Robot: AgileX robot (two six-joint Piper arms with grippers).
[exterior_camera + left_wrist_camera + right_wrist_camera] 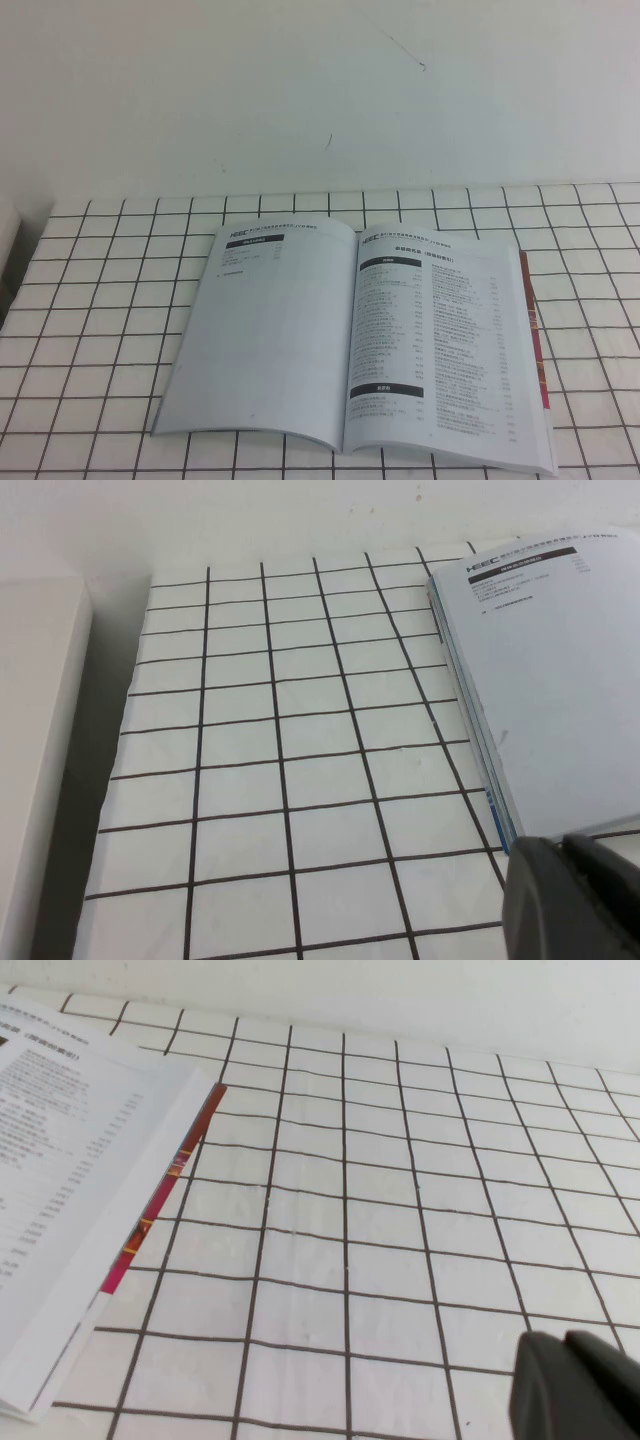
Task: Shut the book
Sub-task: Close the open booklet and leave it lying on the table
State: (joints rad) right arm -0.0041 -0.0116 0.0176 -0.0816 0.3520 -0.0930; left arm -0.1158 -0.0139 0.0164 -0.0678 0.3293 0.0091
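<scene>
An open book lies flat on the white gridded table, its left page mostly blank and its right page full of printed lines. A red cover edge shows along its right side. Neither arm appears in the high view. In the left wrist view my left gripper hangs shut beside the near left corner of the book, holding nothing. In the right wrist view my right gripper is shut over bare table, well to the right of the book's red-edged side.
A white wall rises behind the table. A pale box-like surface borders the table's left edge. Gridded table surface stretches on both sides of the book.
</scene>
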